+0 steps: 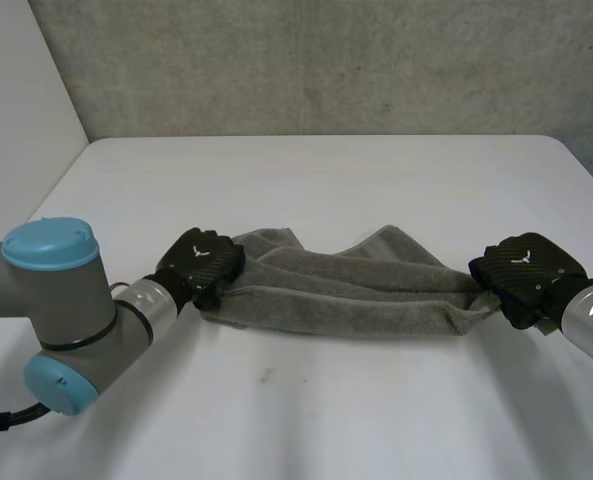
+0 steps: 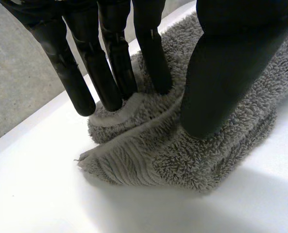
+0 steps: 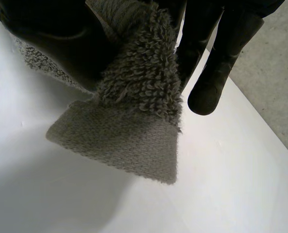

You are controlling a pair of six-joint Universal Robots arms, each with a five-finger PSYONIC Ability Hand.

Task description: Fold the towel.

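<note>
On the desk [image 1: 326, 180], mid-way between both arms: one grey towel [image 1: 346, 285], lying crumpled in a loose band and reaching from hand to hand. It is terry cloth, judged soft, limp and light, likely sagging wherever unsupported. It is best taken at the corners or along the flat hem.

The left hand [image 1: 204, 262] is pinching the bunched left end, fingers [image 2: 112, 63] bearing on one side and thumb [image 2: 221, 82] on the other. The right hand [image 1: 526, 272] is gripping the right end, with the hem corner [image 3: 129, 141] sticking out past its fingertips.
</note>
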